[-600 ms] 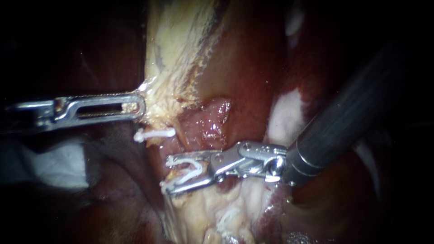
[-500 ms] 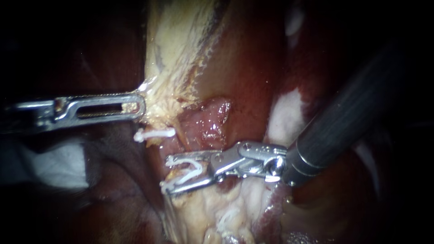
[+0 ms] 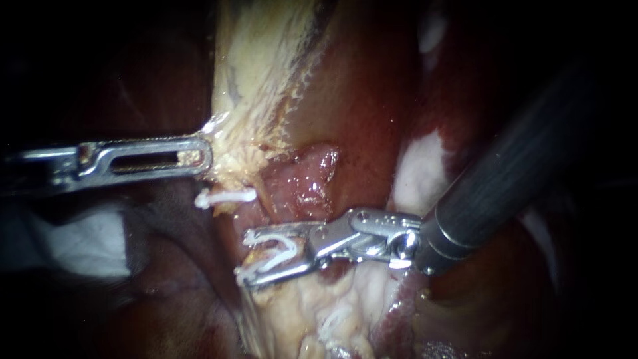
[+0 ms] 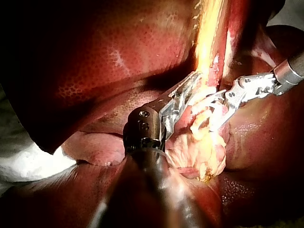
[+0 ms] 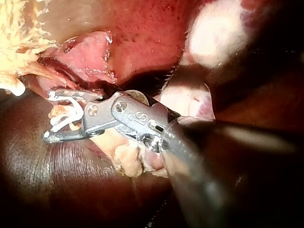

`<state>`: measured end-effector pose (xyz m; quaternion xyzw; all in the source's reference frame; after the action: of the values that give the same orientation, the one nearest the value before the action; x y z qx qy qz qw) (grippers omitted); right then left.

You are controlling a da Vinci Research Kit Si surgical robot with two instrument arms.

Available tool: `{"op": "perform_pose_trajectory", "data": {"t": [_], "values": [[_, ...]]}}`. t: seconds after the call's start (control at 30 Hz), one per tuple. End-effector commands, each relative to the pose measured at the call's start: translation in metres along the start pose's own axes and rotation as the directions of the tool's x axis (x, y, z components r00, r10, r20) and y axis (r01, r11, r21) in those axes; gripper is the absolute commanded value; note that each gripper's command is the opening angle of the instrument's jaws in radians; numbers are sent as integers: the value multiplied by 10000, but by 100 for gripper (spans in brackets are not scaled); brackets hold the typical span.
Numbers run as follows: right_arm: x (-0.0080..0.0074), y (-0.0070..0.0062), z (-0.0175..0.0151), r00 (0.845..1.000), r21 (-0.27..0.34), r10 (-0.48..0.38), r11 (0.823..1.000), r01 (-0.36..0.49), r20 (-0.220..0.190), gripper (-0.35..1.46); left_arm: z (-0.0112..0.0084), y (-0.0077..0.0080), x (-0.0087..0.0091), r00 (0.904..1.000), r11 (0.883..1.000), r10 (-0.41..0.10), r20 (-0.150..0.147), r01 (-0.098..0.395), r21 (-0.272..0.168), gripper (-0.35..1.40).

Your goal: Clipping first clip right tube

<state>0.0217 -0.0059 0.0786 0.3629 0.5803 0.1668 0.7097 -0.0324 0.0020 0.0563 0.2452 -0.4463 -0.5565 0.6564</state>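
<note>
Endoscope, left instrument (image 3: 203, 156): end effector closed on the edge of pale tissue (image 3: 252, 66).
Endoscope, right instrument (image 3: 244, 256): a white loaded clip (image 3: 269, 237) is gripped in the end effector, legs spread across pink tissue; the tube cannot be made out.
Endoscope, placed clip (image 3: 226, 197): seen between both instruments, touching neither.
Left wrist: pale tissue is held by the left instrument (image 4: 194, 81); the right instrument (image 4: 205, 114) is just beside it.
Right wrist: the loaded clip (image 5: 66, 118) is seated between the jaws of the right instrument (image 5: 47, 115), which stand apart.

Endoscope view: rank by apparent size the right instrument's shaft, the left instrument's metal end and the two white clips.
1. Right instrument's shaft, probably nearest the camera.
2. Left instrument's metal end.
3. Loaded clip, between the right instrument's jaws.
4. Lone clip, similar in length but slimmer.
</note>
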Motion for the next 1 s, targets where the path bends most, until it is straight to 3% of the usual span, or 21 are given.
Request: {"op": "perform_pose_trajectory", "data": {"t": [0.03, 0.2, 0.47, 0.6, 0.73, 1.0], "values": [[1, -1, 0, 10000, 0, 6, 10000, -6, -2, 54, 0, 0, 0, 10000, 10000, 5, 6, -5, -13, -35], [13, -8, -5, 10000, 38, 16, 10000, -16, -33, 55, -2, 1, 0, 10000, 10000, 6, 1, -6, -6, -35], [70, -37, -50, 9995, 97, -212, 9997, 215, -235, 55, -4, 1, 0, 10000, 10000, 6, 9, -6, -23, -35], [92, -40, -82, 9991, -47, -263, 9996, 261, -328, 54, -4, 1, 0, 10000, 10000, 5, 8, -5, -22, -35], [90, -32, -93, 9992, -81, -241, 9997, 238, -332, 54, -4, 1, -1, 10000, 10000, 3, 7, -3, -21, -35], [62, -18, -78, 9988, -178, -412, 9990, 407, -260, 54, -6, -1, -1, 10000, 10000, -5, 6, 5, -25, -35]]}}
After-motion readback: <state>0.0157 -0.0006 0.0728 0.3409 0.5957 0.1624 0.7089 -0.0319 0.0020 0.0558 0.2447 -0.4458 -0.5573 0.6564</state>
